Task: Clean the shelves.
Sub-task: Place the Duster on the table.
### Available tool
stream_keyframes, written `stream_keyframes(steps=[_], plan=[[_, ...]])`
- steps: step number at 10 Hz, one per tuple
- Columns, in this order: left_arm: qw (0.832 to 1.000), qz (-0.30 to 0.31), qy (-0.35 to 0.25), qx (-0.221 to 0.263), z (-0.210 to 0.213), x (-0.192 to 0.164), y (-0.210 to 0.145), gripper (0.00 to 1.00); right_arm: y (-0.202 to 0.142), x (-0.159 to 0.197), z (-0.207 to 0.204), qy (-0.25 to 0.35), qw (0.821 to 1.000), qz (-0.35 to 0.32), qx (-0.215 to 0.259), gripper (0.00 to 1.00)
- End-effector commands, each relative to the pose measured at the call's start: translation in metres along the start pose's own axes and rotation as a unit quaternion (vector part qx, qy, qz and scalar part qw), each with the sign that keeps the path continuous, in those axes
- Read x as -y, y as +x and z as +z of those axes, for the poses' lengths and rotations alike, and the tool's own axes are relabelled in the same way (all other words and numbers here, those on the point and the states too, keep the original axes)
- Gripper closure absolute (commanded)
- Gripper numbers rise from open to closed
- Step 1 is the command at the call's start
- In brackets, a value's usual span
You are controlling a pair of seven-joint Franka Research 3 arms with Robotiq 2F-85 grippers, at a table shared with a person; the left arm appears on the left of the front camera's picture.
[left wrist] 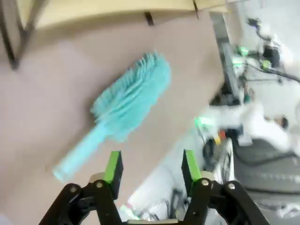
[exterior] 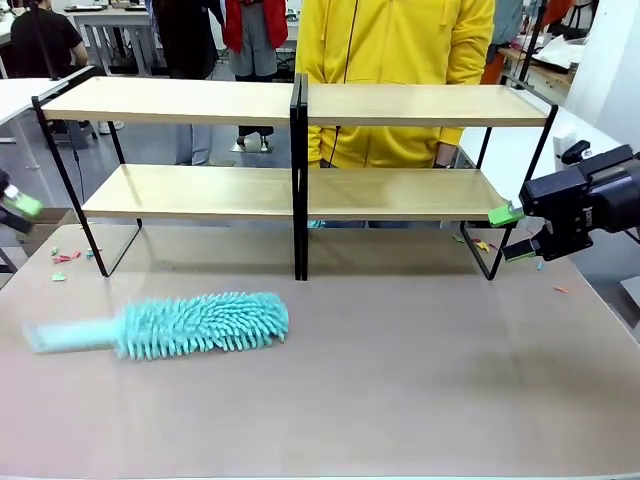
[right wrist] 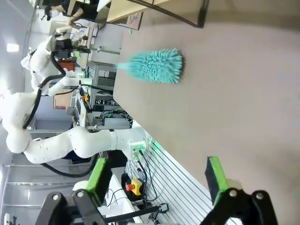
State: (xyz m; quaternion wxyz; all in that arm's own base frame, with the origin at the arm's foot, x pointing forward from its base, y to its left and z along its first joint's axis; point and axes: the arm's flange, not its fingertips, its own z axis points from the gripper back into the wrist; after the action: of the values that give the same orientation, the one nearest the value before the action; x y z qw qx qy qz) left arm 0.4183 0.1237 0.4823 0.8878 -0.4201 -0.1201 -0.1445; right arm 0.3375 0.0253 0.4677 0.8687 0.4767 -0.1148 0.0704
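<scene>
The teal duster [exterior: 170, 328] is lying flat on the near tabletop [exterior: 420, 380], the left gripper [left wrist: 149, 169] is hanging spread-jawed and empty above its handle, the right gripper [right wrist: 159, 180] is gaping empty too, and the shelves [exterior: 300, 190] are standing across the table's far side before a person in yellow [exterior: 395, 60].

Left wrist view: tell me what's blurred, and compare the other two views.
Left wrist view: whole frame motion-smeared, duster soft, open left tool fairly crisp. Front view: duster handle and left tool streaked, shelves sharp. Right wrist view: sharp throughout, wide-angle stretch.
</scene>
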Motion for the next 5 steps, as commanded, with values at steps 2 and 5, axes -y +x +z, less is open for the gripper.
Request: stream_keyframes(steps=[2,5], plan=[[0.969,0.024,-0.116,0.215,0.003,0.032,-0.034,0.00,0.004,-0.016,0.013,0.049,0.996,-0.001,0.079,0.00],[0.930,0.137,-0.320,0.123,-0.038,0.035,-0.035,0.00,0.007,-0.017,0.019,0.048,0.997,-0.008,0.063,0.00]])
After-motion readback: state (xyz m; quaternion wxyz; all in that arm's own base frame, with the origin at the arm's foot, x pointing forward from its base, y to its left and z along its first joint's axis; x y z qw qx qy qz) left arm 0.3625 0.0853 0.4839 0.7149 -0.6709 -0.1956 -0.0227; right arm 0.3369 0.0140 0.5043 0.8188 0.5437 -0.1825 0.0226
